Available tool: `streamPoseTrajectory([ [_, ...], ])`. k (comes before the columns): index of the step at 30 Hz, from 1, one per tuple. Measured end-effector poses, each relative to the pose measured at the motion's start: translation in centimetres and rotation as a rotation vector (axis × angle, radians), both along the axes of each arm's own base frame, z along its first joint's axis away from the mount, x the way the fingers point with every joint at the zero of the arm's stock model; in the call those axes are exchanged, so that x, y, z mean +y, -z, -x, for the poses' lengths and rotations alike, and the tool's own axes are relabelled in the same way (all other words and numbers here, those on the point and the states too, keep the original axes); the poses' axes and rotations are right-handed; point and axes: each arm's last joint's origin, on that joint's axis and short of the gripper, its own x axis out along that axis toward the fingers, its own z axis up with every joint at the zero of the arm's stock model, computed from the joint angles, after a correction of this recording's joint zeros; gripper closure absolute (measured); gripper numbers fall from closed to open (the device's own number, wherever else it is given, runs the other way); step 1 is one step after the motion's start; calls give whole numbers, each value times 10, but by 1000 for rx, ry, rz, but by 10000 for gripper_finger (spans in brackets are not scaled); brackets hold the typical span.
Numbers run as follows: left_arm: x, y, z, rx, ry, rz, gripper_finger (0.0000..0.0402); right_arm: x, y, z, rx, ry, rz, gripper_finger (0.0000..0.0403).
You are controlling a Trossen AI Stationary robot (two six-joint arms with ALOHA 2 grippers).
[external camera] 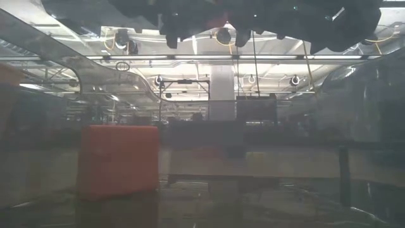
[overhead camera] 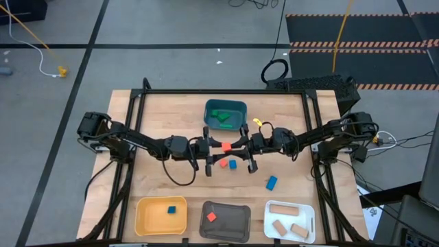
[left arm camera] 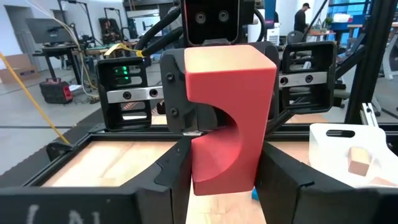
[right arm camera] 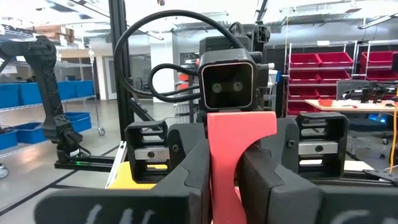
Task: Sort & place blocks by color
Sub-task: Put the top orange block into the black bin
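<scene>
Both grippers meet above the middle of the table, facing each other. A red block with a curved notch [overhead camera: 226, 147] is between them, off the table. My left gripper [overhead camera: 212, 147] comes from the table's left and my right gripper [overhead camera: 241, 147] from its right; each is shut on this block. On the table lie another red block [overhead camera: 221, 163] and two blue blocks [overhead camera: 232, 165] [overhead camera: 271, 182]. Green blocks [overhead camera: 221, 115] lie in the teal tray [overhead camera: 238, 106]. My left gripper pinches the notched red block's lower part [left arm camera: 217, 171] between its two fingers [left arm camera: 177, 177], coming level from the table's left. The block is lifted clear and stands upright in the hold. My right gripper pinches the same block's narrow part [right arm camera: 224, 180] between its two fingers [right arm camera: 193, 177], coming level from the table's right.
Along the near edge stand a yellow tray [overhead camera: 144, 221] holding a blue block [overhead camera: 171, 209], a grey tray [overhead camera: 236, 223] holding a red block [overhead camera: 211, 216], and a white tray [overhead camera: 306, 213] holding tan blocks [overhead camera: 281, 209]. The low view shows a red block [external camera: 118, 161] on the table.
</scene>
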Motion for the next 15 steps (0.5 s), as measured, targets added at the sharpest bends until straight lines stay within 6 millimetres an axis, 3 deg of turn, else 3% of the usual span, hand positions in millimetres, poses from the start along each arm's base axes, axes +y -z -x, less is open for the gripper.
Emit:
streamPoseTrajectory([
  [7, -1, 1, 0, 11, 10, -7, 260, 0, 2, 0, 26, -7, 2, 343],
  [15, -1, 2, 0, 19, 14, 13, 260, 0, 4, 0, 77, -10, 7, 256],
])
